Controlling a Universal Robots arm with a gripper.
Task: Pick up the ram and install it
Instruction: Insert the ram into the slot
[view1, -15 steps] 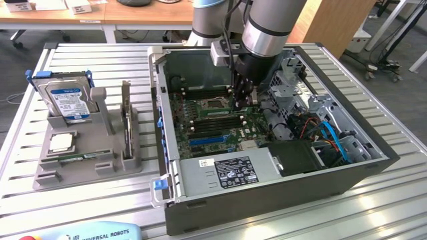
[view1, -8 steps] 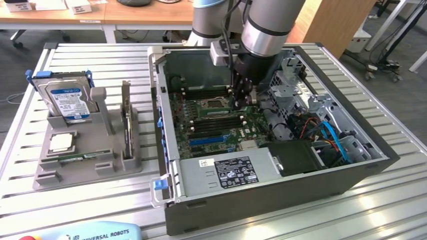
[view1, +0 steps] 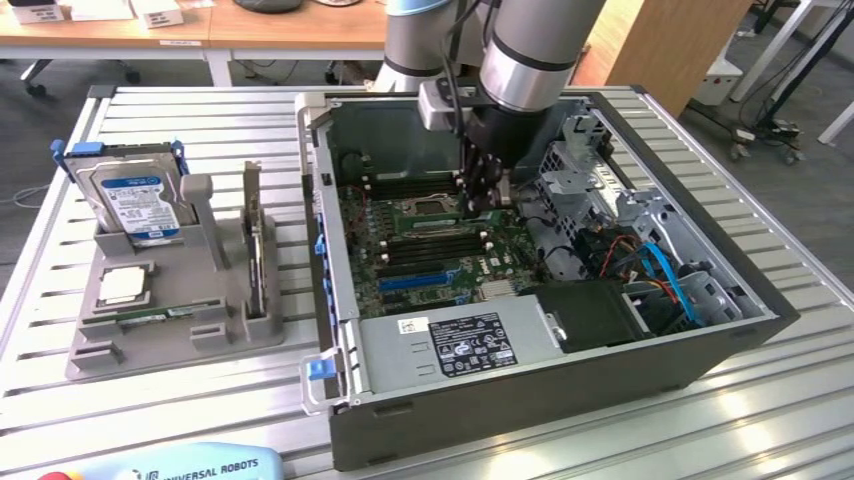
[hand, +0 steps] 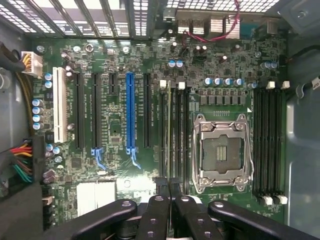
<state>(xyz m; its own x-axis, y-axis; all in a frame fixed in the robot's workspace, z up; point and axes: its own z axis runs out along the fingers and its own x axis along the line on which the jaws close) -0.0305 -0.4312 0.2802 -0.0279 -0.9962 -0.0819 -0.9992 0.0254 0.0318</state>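
Note:
My gripper (view1: 483, 203) reaches down into the open computer case (view1: 747, 330), just above the motherboard (view1: 427, 255) beside the processor socket (view1: 424, 210). In the wrist view its black fingertips (hand: 162, 189) press together, and the gripper (hand: 169, 186) is shut on the ram (hand: 169, 130). The ram shows edge-on as a thin green-yellow strip running from between the fingertips along the black memory slots (hand: 180, 135) next to the empty socket (hand: 220, 150). I cannot tell whether it is seated in a slot or just above it.
On the exterior view's left, a grey holder (view1: 94, 360) carries a blue-labelled hard drive (view1: 134, 195), a square silver processor (view1: 123, 284) and an upright card (view1: 251, 235). The power supply (view1: 461, 345), drive cage (view1: 587, 190) and cables (view1: 661, 270) crowd the case.

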